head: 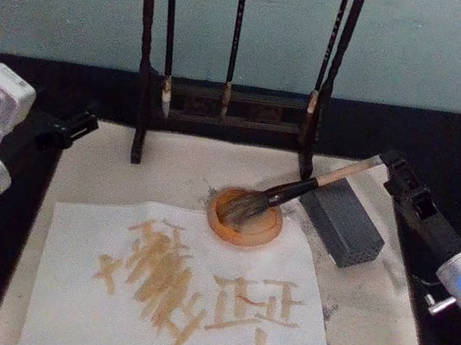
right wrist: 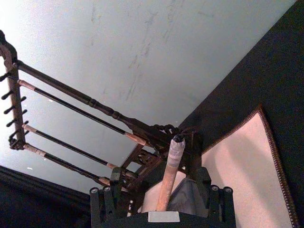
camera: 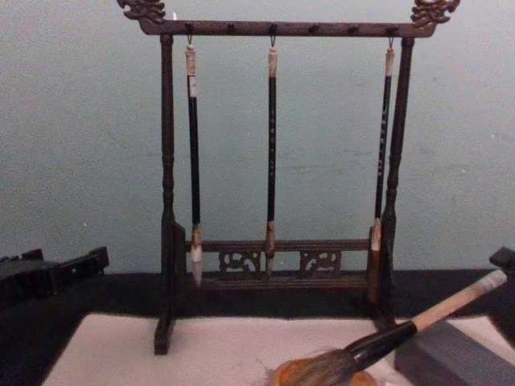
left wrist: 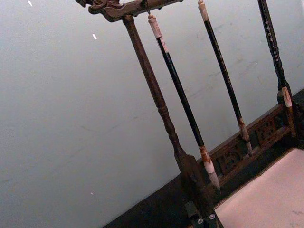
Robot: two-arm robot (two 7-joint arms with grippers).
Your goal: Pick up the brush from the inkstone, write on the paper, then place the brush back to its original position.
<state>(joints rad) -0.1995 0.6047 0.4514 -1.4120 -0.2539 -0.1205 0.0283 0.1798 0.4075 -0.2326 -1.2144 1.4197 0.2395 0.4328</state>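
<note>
The brush [head: 299, 189] lies slanted, its bushy head resting in the round orange-brown inkstone [head: 242, 234] and its pale handle leaning across a grey block [head: 345, 220]. My right gripper [head: 389, 170] is at the handle's far end. In the right wrist view the handle [right wrist: 167, 178] runs between its fingers [right wrist: 103, 203], which stand wide apart and clear of it, so the right gripper [right wrist: 161, 203] is open. The paper [head: 80, 240] lies in front of the inkstone and carries tan brush strokes. My left gripper [head: 73, 127] is parked at the mat's far left corner.
A dark wooden rack [head: 224, 104] with three thin hanging brushes stands behind the inkstone, also seen in the chest view [camera: 273, 277]. An off-white felt mat [head: 381, 333] covers the black table under everything. The brush [camera: 386, 338] and block [camera: 451, 354] sit low at the chest view's right.
</note>
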